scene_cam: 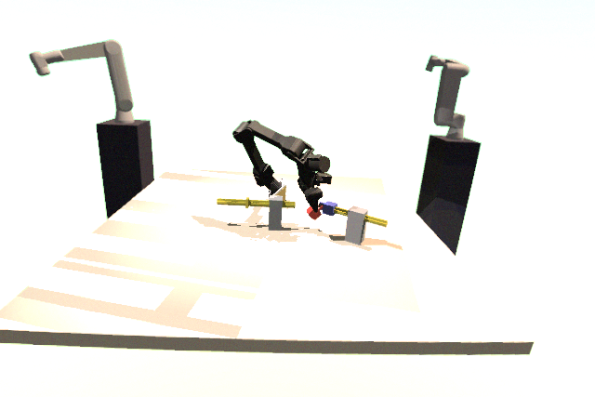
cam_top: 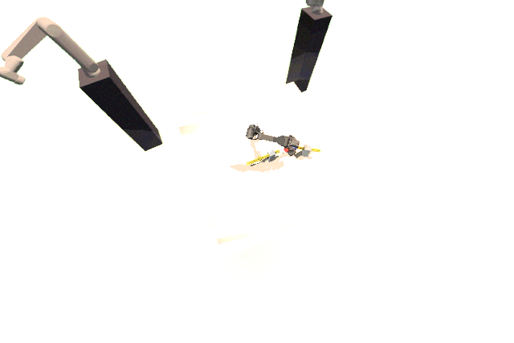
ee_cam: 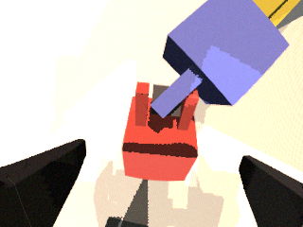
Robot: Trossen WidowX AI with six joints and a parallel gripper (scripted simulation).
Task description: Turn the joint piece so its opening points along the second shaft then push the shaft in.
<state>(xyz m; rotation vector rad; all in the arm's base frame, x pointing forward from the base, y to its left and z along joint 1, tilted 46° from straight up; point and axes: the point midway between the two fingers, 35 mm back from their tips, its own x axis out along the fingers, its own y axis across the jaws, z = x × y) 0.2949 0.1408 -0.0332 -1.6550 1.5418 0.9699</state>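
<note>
The red joint piece [cam_top: 286,149] [scene_cam: 313,212] [ee_cam: 161,163] hangs by hinges from the blue part [scene_cam: 329,207] [ee_cam: 227,47] on the end of the fixed yellow shaft [cam_top: 315,149] [scene_cam: 376,220] [ee_cam: 279,9]. That shaft passes through the right grey block [cam_top: 306,151] [scene_cam: 355,227]. The second yellow shaft [cam_top: 257,160] [scene_cam: 232,202] sits in the left grey block [cam_top: 271,155] [scene_cam: 275,215], its near end apart from the red piece. My gripper [scene_cam: 315,208] [ee_cam: 165,156] is open. In the wrist view its fingers stand wide on both sides of the red piece with gaps. The opening is not clearly visible.
Two grey arms stand on dark pedestals [cam_top: 120,107] [scene_cam: 125,162] [cam_top: 309,44] [scene_cam: 446,186], well away from the shafts. My arm's base is just behind the left block. The table's front edge [scene_cam: 269,346] shows in the exterior view.
</note>
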